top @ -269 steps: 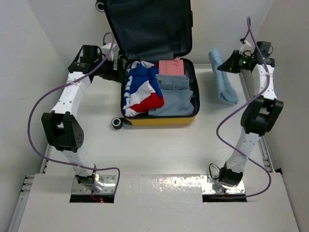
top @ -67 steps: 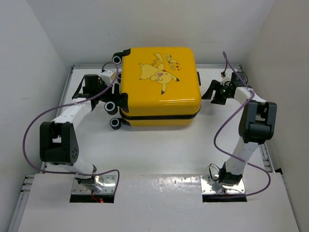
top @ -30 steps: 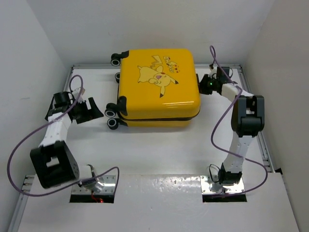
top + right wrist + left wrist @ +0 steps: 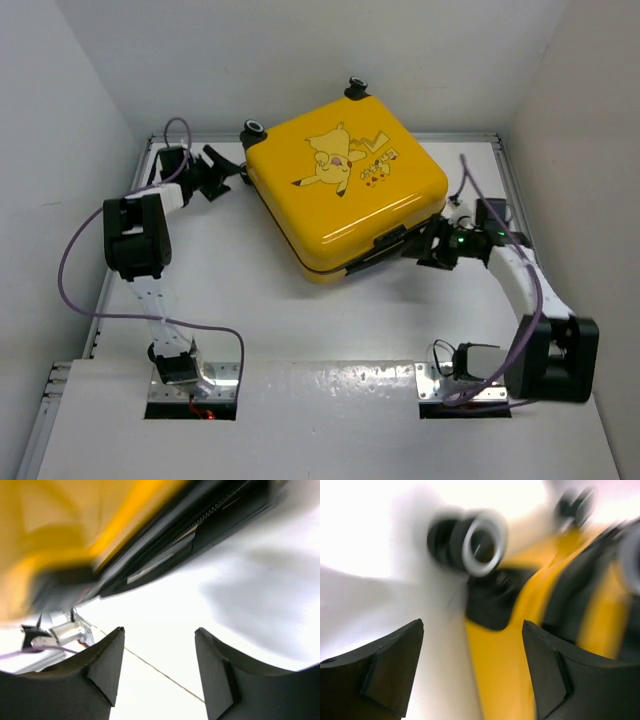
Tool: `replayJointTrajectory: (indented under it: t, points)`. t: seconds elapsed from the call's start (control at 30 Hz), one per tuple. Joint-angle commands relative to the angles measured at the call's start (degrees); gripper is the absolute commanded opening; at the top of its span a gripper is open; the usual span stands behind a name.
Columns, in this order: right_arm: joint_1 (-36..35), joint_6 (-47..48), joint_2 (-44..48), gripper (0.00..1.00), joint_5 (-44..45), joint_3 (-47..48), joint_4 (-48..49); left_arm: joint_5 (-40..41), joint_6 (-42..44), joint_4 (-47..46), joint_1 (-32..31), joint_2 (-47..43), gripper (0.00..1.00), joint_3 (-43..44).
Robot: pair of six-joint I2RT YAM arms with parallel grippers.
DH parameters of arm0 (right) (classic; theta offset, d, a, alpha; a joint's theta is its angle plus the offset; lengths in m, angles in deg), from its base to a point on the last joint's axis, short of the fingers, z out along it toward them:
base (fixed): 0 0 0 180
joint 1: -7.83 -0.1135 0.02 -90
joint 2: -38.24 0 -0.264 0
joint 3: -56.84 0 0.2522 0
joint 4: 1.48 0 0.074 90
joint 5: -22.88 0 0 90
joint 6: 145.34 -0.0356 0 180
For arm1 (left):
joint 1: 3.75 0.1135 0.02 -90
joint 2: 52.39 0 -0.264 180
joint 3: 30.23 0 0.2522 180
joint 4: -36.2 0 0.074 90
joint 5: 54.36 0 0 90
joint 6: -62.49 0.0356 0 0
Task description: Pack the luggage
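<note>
The luggage (image 4: 345, 185), a yellow hard-shell suitcase with a cartoon print, lies shut on the table and turned diagonally, its black wheels (image 4: 253, 130) toward the back. My left gripper (image 4: 226, 172) hovers open at its far-left corner. In the left wrist view the left gripper (image 4: 472, 625) frames the yellow shell (image 4: 495, 670) just below a wheel (image 4: 477, 542), without gripping it. My right gripper (image 4: 425, 246) stands open beside the near-right side, close to the black handle (image 4: 390, 240). In the right wrist view the right gripper (image 4: 159, 631) has only white table between its fingers; the zipper seam (image 4: 200, 525) is ahead.
White walls enclose the table on the left, back and right. A metal rail (image 4: 510, 190) runs along the right edge. Purple cables (image 4: 75, 250) loop off both arms. The arm bases (image 4: 190, 385) sit at the near edge.
The luggage has swung clockwise to a diagonal. The right gripper has opened and moved to its near-right side. The left arm has swung to the far-left corner by the wheels.
</note>
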Motion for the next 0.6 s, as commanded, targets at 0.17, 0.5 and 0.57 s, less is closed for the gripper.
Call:
replayJointTrajectory:
  t: [0.17, 0.5, 0.57]
  points:
    - [19.28, 15.77, 16.84, 0.6, -5.2, 3.46, -4.01, 6.38, 2.48, -10.52, 6.42, -9.75, 0.87, -2.46]
    - [23.52, -6.01, -12.55, 0.53, 5.61, 10.47, 31.17, 5.06, 11.38, 0.59, 5.38, -34.9, 0.87, -30.57]
    - [22.47, -8.85, -19.84, 0.5, 7.1, 13.37, 35.99, 5.06, 10.85, 1.12, 4.77, -38.15, 0.87, -36.18]
